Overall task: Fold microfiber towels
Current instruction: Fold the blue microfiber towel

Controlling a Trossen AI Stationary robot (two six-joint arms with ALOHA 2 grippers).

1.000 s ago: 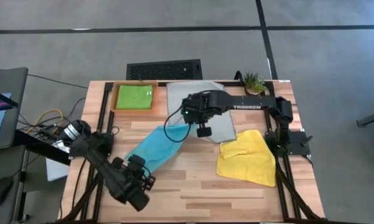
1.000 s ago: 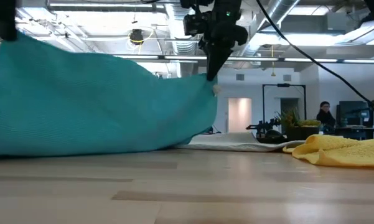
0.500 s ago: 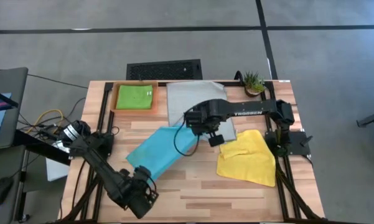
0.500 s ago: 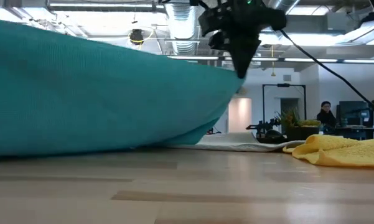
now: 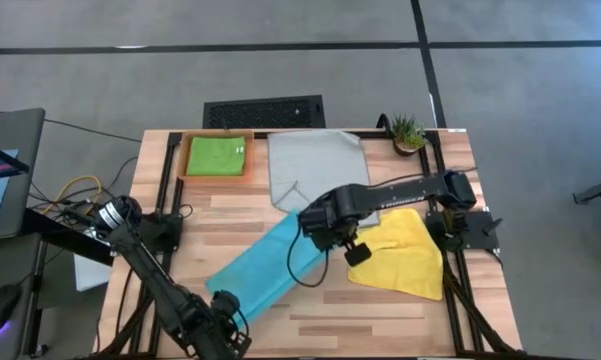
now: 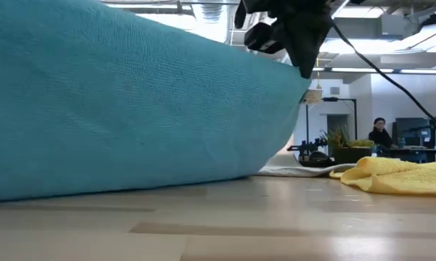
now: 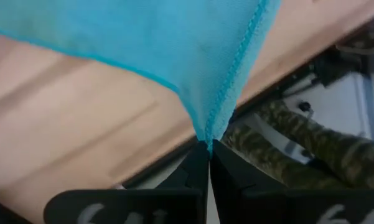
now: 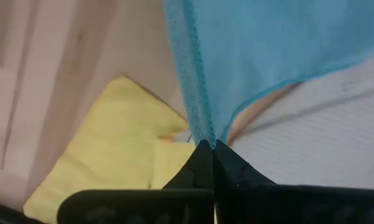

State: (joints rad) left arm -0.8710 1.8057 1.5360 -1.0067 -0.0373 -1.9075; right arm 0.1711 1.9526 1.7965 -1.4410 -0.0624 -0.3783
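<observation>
The sky blue towel [image 5: 265, 262] stretches slantwise across the table's middle between my two grippers, both shut on it. My left gripper [image 5: 223, 303] is at its near-left end and my right gripper [image 5: 314, 222] at its far-right end. In the low view the blue towel [image 6: 123, 101] fills the left, sagging onto the tabletop, with my right gripper [image 6: 302, 69] above its top corner. The lime green towel [image 5: 217, 155] lies folded in the orange tray [image 5: 185, 170]. The pale grey towel [image 5: 315, 165] lies flat at the far centre. The yellow towel [image 5: 400, 255] lies crumpled at the right. My left gripper pinches a corner of the blue towel [image 7: 207, 132] between its two fingertips, coming steeply from above; a hemmed edge [image 7: 243, 56] runs away from the hold. My right gripper pinches another corner [image 8: 205, 134] between its two fingertips, pointing down. The towel hangs between both holds, its lower part [image 6: 130, 190] on the table.
A small potted plant [image 5: 408, 131] stands at the far right corner. The black frame rails [image 5: 160, 215] run along the table's left and right sides. Bare wood [image 5: 370, 315] shows along the near edge. A person [image 6: 379, 134] sits far back in the room.
Both grippers have carried the blue towel toward the table's near edge, the right one also swinging rightward over the yellow towel's edge. My left gripper has tipped to point more steeply down. The towel has spread wider between them and fills more of the low view.
</observation>
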